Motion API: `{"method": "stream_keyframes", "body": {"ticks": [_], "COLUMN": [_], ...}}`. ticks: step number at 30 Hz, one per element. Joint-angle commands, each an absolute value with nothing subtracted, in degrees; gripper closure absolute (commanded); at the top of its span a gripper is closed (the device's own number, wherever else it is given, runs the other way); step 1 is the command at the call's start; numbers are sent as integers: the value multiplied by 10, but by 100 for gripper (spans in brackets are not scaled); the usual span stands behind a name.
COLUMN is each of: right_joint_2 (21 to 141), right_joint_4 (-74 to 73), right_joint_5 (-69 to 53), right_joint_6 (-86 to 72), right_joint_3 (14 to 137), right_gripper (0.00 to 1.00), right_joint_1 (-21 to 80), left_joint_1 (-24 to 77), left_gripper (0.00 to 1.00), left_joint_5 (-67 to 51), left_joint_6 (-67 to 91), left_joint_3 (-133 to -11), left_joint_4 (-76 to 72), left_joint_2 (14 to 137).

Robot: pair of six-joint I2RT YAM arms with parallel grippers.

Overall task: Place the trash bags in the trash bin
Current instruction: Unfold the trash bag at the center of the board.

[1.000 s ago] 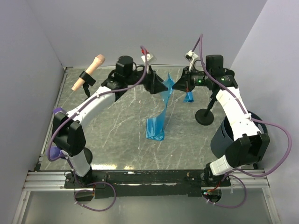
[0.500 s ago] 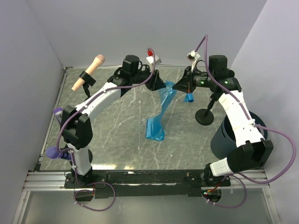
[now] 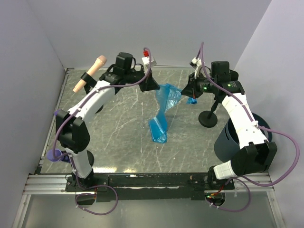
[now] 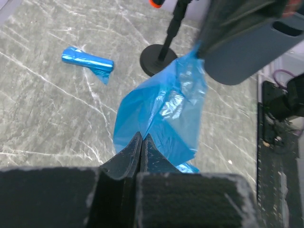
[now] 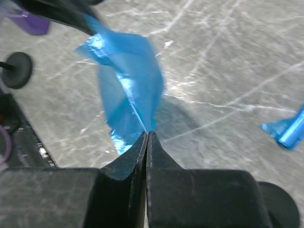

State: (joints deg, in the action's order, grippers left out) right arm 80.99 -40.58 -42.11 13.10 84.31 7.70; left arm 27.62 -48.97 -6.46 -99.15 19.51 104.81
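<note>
The left hand (image 4: 142, 138) is pinching a translucent blue plastic bag (image 3: 160, 124) over the grey veined counter (image 3: 114, 142); the closed right hand (image 5: 147, 136) seemingly is too.

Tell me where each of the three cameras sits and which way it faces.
Top external: above and behind, looking down on the table; both arms show.
Left wrist: on the left arm, facing the blue bag pinched by the left gripper.
Right wrist: likewise, right gripper pinching the blue bag.
Shared: blue bag and blue roll.
</note>
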Motion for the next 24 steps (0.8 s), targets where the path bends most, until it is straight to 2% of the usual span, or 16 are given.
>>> {"method": "stream_keyframes", "body": {"ticks": [1, 7, 12, 21, 24], "right_joint_2": [789, 795, 795, 781, 775], "right_joint_4": [-411, -413, -412, -413, -424], "right_joint_5": [-329, -286, -262, -298, -353], "right_joint_6": [174, 181, 187, 202, 226], "right_joint_3": [845, 850, 855, 860, 873], "right_gripper": [100, 100, 100, 100, 100], "right_joint_1": [72, 71, 71, 74, 74], "left_joint_1": [256, 255, 255, 255, 256], "left_gripper": [99, 99, 99, 100, 99], "left_joint_5": [-531, -539, -519, -524, -519], "left_joint_6": [-116, -206, -248, -256, -268], "left_joint_3": [-1027, -1063, -1089, -1123, -1132], "left_joint_4": [261, 390, 442, 501, 512], "left_joint_2": [991, 1004, 1011, 1034, 1036]}}
